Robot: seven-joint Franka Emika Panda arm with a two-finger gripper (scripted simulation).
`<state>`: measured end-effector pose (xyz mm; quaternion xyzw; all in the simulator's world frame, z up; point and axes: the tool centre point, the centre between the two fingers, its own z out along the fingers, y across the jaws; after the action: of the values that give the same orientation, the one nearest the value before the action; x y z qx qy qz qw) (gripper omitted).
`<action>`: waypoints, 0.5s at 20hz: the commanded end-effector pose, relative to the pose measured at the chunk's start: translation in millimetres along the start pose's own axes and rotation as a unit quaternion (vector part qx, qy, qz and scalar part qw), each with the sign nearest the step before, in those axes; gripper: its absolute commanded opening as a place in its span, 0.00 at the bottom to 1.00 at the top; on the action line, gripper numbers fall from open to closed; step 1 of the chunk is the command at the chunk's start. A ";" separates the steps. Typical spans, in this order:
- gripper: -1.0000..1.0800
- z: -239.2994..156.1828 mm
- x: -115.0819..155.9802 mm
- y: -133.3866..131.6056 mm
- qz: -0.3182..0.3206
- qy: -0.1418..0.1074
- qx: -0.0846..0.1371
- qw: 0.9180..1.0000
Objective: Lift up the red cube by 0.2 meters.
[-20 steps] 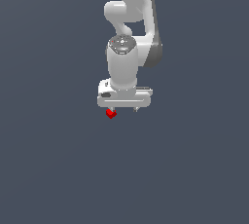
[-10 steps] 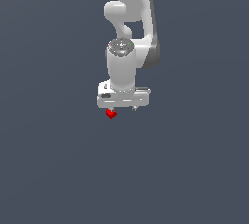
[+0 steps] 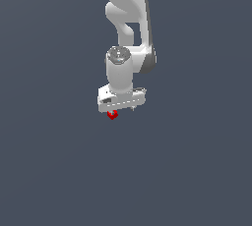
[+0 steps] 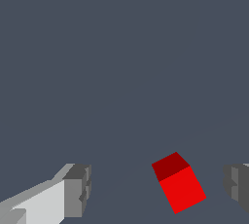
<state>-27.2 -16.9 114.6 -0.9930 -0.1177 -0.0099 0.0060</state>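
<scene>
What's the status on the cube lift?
Gripper open, fingers still above the cube, no contact. Red cube below the fingers, not centred, ungrasped. Nothing in the way.

No readable text, labels, brands, numbers or signs are being shown anywhere in either view. The red cube (image 4: 178, 186) is being seen with plain, unmarked faces, nothing is printed on the white arm (image 3: 125, 23), and the dark grey surface around them is being rendered totally blank too.
</scene>
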 end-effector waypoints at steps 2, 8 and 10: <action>0.96 16.3 -11.8 5.2 -0.042 -0.002 0.000 0.999; 0.96 44.6 -30.6 16.9 -0.114 -0.005 0.000 0.994; 0.96 53.8 -36.3 21.4 -0.137 -0.006 0.000 0.991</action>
<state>-53.0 -41.3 67.0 -0.9721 -0.2346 -0.0049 0.0038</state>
